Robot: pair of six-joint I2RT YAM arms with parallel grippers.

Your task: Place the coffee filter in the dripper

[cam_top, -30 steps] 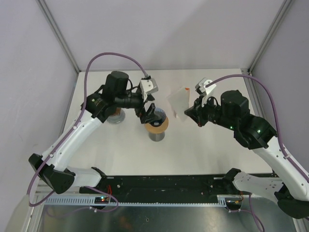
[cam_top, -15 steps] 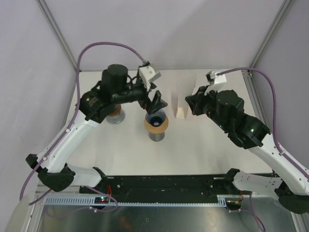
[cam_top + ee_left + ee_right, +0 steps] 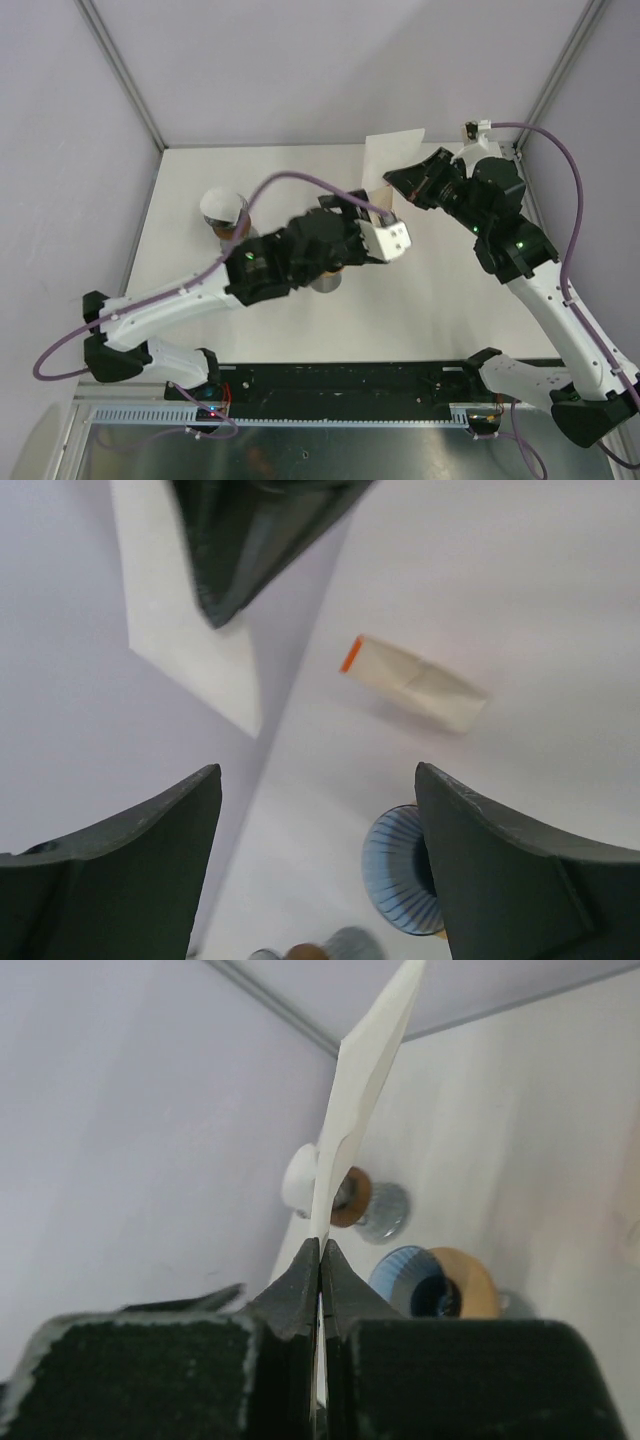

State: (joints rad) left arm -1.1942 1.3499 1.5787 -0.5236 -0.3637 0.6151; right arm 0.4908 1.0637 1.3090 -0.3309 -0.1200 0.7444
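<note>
The white paper coffee filter (image 3: 393, 158) hangs flat, pinched at its lower edge in my right gripper (image 3: 402, 182), high near the back right. In the right wrist view the jaws (image 3: 320, 1250) are shut on the filter (image 3: 365, 1090), edge-on. The dripper (image 3: 420, 1282), a blue ribbed cone in a wooden collar, stands below and beyond it. My left gripper (image 3: 318, 775) is wide open and empty, with the dripper (image 3: 395, 870) by its right finger. In the top view the left arm (image 3: 300, 255) covers the dripper, and the left gripper shows just beyond and to the right of it.
A second stand with a white top and brown collar (image 3: 224, 212) sits at the left, also in the right wrist view (image 3: 345, 1195). A folded cream packet with an orange end (image 3: 415, 683) lies on the table behind the dripper. Walls close in behind.
The left arm has swung right and forward over the dripper, hiding it from above. The right gripper has carried the filter up and toward the back right.
</note>
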